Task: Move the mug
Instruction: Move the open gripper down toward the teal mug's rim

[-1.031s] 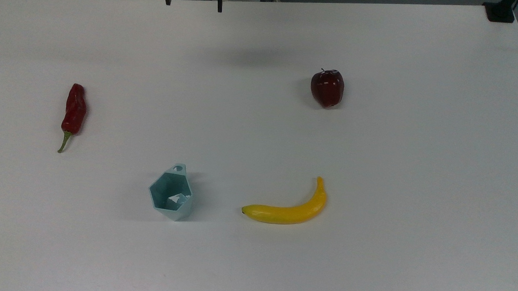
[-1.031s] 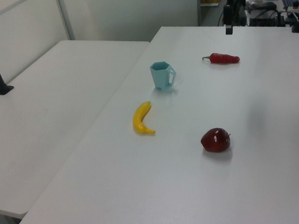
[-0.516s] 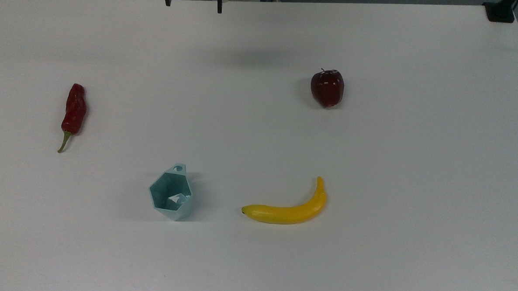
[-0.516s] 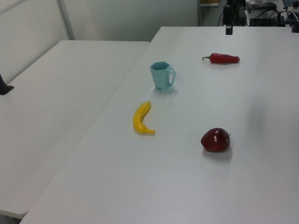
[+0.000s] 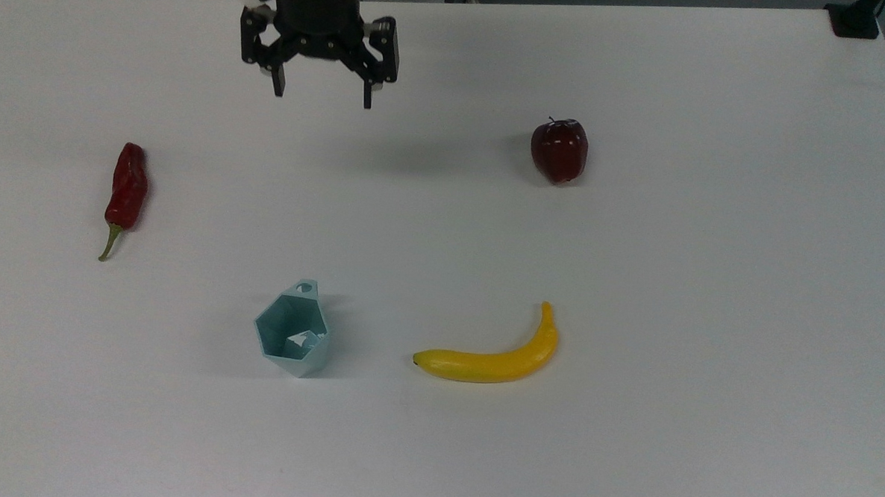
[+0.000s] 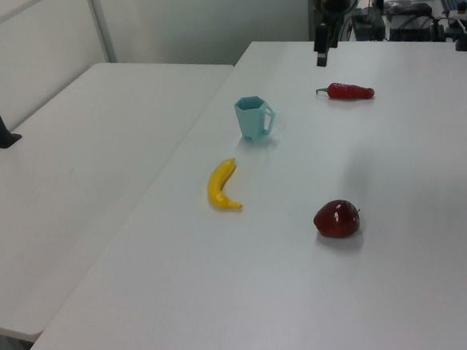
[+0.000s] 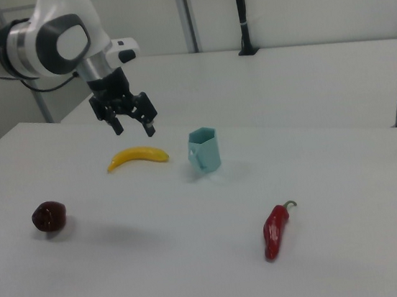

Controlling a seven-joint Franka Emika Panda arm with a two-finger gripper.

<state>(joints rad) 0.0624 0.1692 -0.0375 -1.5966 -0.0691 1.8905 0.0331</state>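
Top view: 1 gripper suspended above the desk near its far edge, fingers spread wide, nothing held. 1 mug, pale teal with faceted walls, upright toward the desk's near edge, left of centre in the top view, tab handle with round hole pointing toward the far edge. 1 banana just to the top view's right of the mug, apart from it, also toward the near edge. 1 apple, dark red, toward the far edge and right of centre. 1 chili pepper, red with green stem, close to the top view's left edge of the desk. Gripper well apart from all 4 items.

Left view: 1 gripper hanging over the far end of the desk; finger spread not discernible here. 1 mug upright near the desk's left edge in the left view, handle on its right side. 1 banana nearer the camera along the same edge. 1 apple toward the desk's middle. 1 chili pepper near the far end.

Right view: 1 gripper raised above the desk, fingers wide apart and empty. 1 mug upright near the far edge, between 1 banana on the right view's left and 1 chili pepper nearer the camera. 1 apple close to the desk's left edge in the right view.
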